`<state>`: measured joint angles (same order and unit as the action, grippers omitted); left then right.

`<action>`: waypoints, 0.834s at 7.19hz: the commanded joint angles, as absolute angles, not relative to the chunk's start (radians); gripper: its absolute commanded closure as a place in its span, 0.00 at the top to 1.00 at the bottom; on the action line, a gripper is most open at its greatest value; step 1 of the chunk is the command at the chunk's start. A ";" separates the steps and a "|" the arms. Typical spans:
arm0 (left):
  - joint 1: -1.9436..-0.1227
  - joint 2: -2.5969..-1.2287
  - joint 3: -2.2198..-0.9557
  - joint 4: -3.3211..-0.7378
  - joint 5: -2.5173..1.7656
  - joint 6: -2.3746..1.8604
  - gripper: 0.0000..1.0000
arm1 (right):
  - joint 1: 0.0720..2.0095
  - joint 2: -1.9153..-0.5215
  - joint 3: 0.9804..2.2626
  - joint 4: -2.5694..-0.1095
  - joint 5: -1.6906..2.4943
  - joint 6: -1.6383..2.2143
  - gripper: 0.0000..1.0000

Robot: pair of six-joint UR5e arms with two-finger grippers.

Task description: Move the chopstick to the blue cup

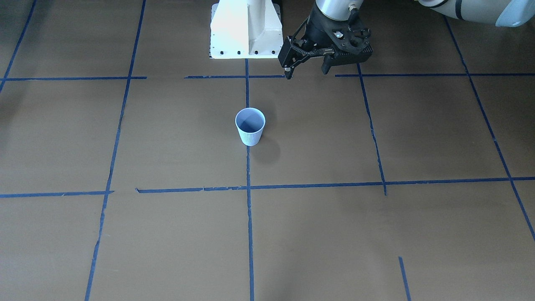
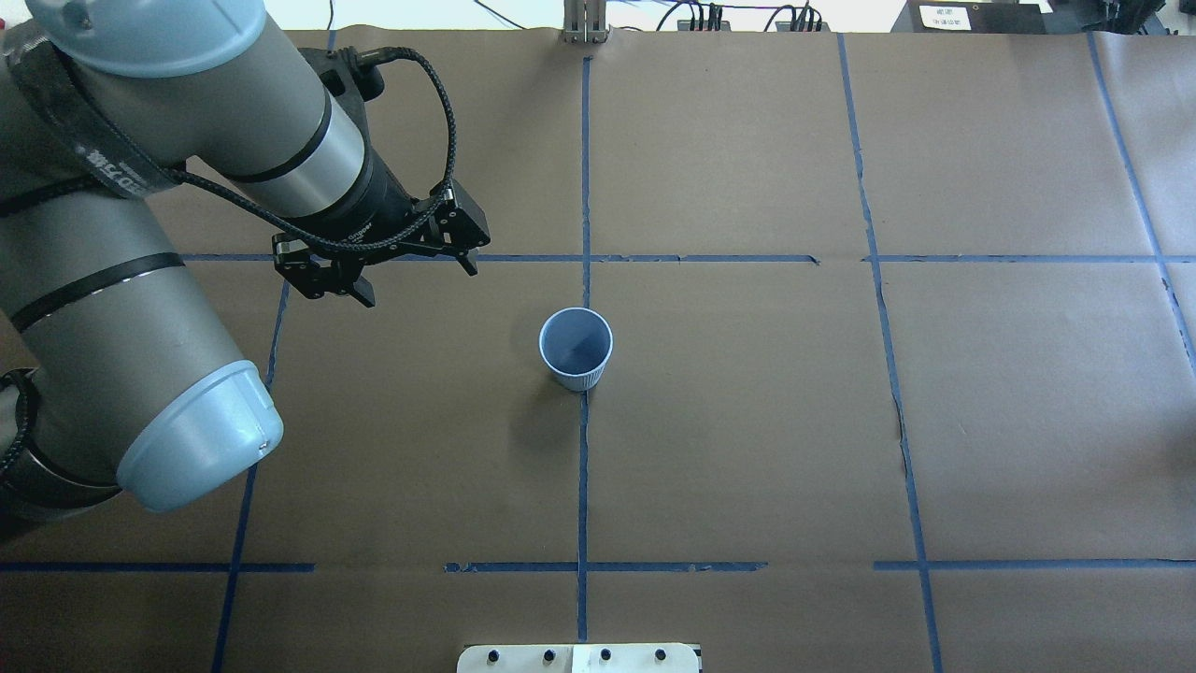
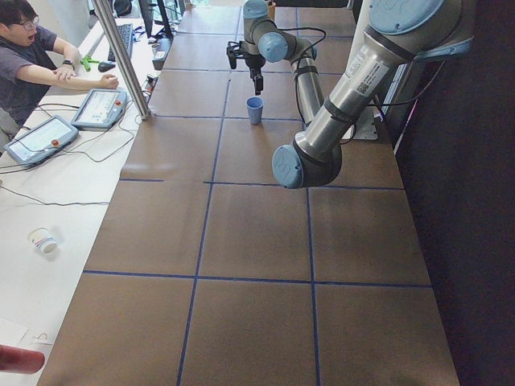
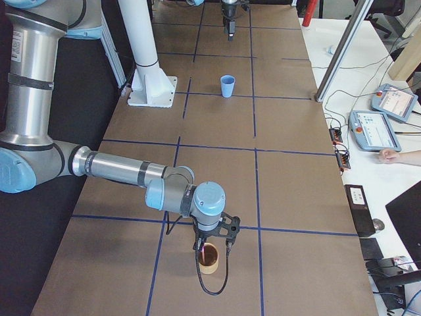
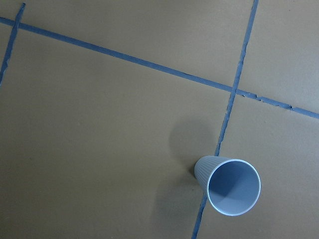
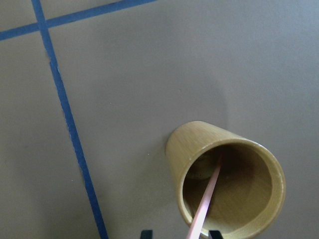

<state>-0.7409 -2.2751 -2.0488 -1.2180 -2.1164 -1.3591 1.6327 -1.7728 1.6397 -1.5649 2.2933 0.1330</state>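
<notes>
Exterior right view, right arm: stretched low, wrist bent down, right gripper (image 4: 212,247) over the bamboo cup (image 6: 174,149), jaws apart either side of the chopstick (image 6: 207,196).
Left arm: hangs above the table (image 2: 747,421), left gripper (image 2: 416,280) wide, empty.
Blue cup (image 2: 576,348): ribbed, tapered, upright, mid-table.
Chopstick: thin pink stick leaning inside the bamboo cup, top toward the right gripper.

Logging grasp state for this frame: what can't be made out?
The chopstick's upper end: cut by the right wrist view's bottom edge.
The bamboo cup: outside overhead and front views.
</notes>
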 commanded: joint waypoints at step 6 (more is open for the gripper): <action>-0.741 -2.275 -2.059 -1.218 -2.117 -1.359 1.00 | 1.649 -1.798 1.638 -1.562 2.289 0.132 0.50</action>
<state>-0.7409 -2.2755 -2.0570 -1.2185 -2.1169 -1.3591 1.6490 -1.7880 1.6391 -1.5628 2.2882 0.1306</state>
